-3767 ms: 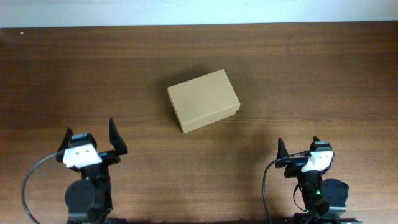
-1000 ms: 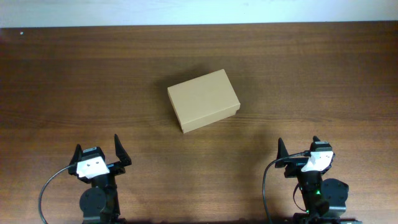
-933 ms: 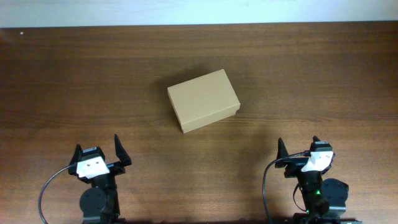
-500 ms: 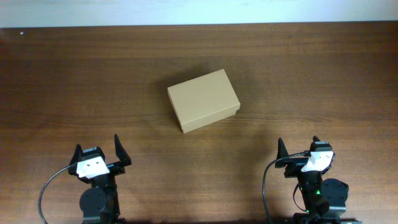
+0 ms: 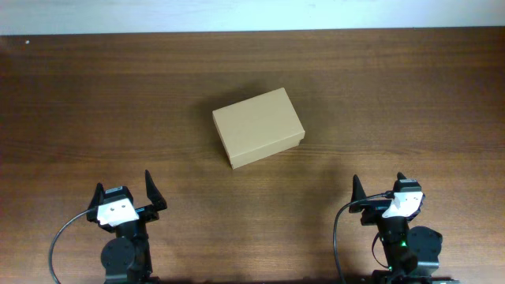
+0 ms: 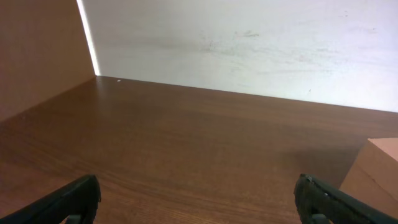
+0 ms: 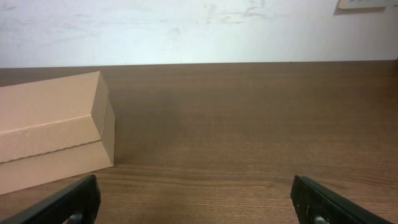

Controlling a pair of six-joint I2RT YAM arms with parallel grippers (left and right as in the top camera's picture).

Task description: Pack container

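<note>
On table point(image 5: 410, 87): container point(image 5: 258, 127), flap down. Left gripper point(image 5: 123, 182) and right gripper point(image 5: 379, 180) well apart from container, jaws spread, empty.

Even, diffuse lighting is recorded overhead; the desk point(image 5: 379, 95) grain is rendered sharply. A soft shadow is cast along the container's point(image 5: 258, 126) far and left edges. The wall point(image 6: 249, 43) is rendered bright, slightly washed out. Wrist views are marginally softer.
</note>
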